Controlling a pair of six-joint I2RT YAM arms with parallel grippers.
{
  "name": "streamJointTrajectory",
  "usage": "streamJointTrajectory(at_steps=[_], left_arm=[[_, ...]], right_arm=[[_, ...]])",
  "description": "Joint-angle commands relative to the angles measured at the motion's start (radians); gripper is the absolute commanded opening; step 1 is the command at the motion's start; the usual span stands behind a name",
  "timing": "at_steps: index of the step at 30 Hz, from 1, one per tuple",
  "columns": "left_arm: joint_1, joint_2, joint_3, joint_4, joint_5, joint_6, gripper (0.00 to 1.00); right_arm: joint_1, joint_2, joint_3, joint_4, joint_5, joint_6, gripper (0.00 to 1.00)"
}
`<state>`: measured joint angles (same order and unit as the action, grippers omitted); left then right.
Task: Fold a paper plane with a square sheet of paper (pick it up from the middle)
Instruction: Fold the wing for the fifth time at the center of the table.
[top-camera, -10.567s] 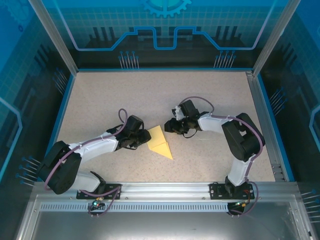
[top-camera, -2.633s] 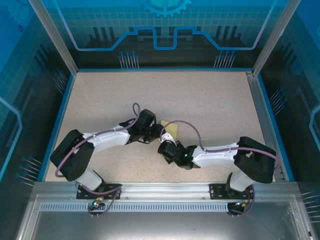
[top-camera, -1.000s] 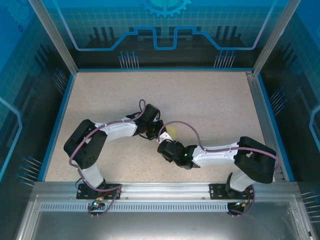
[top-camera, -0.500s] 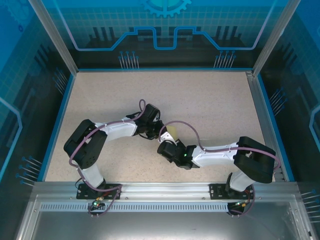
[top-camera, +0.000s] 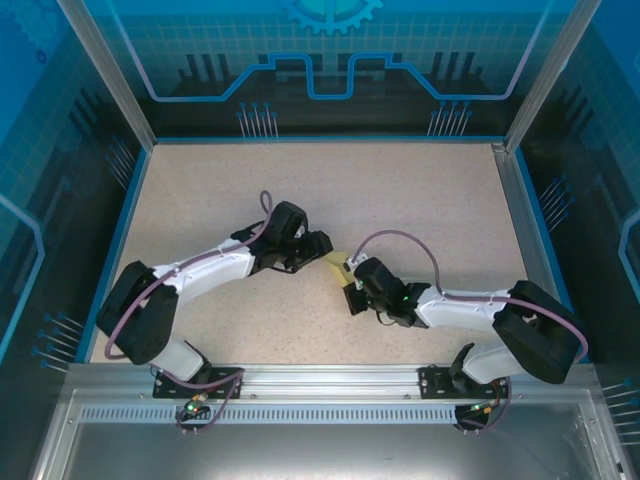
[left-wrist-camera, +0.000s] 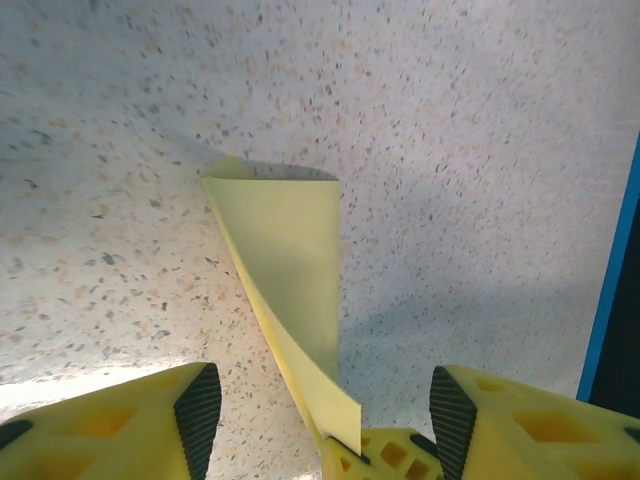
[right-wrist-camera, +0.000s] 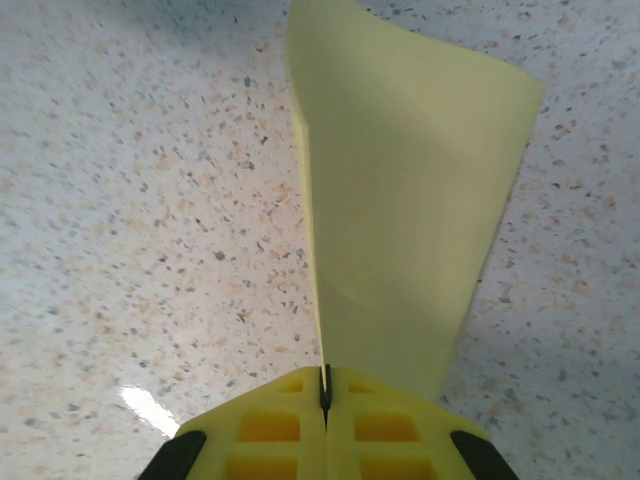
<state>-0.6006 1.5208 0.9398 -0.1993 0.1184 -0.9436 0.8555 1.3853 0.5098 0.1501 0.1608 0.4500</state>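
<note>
Right hand (right-wrist-camera: 325, 395) clamped shut on folded paper (right-wrist-camera: 400, 200), sheet standing on edge over mid surface (left-wrist-camera: 450, 150). Left hand (left-wrist-camera: 322, 405) just released, fingers now spread, drawn back. Handover apparently complete; further creasing remains.

The left gripper (left-wrist-camera: 322, 405) has opened and backed toward 10 o'clock off the folded paper (left-wrist-camera: 290, 250), while the right gripper (right-wrist-camera: 325, 395), now pinching it, shifted toward 3 o'clock.
</note>
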Motion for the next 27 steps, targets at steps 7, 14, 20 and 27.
streamJointTrajectory(at_steps=[7, 14, 20, 27], left_arm=[[0.002, -0.029, -0.075, 0.104, 0.037, -0.002, 0.44], [-0.021, 0.050, -0.104, 0.252, 0.138, -0.026, 0.39], [-0.043, 0.133, -0.073, 0.338, 0.189, -0.041, 0.39], [-0.050, 0.196, -0.058, 0.377, 0.198, -0.045, 0.39]], right_arm=[[-0.160, 0.082, -0.042, 0.232, -0.415, 0.127, 0.00], [-0.212, 0.107, -0.093, 0.369, -0.476, 0.218, 0.00], [-0.225, 0.109, -0.116, 0.388, -0.464, 0.250, 0.01], [-0.229, 0.146, -0.129, 0.427, -0.459, 0.295, 0.02]])
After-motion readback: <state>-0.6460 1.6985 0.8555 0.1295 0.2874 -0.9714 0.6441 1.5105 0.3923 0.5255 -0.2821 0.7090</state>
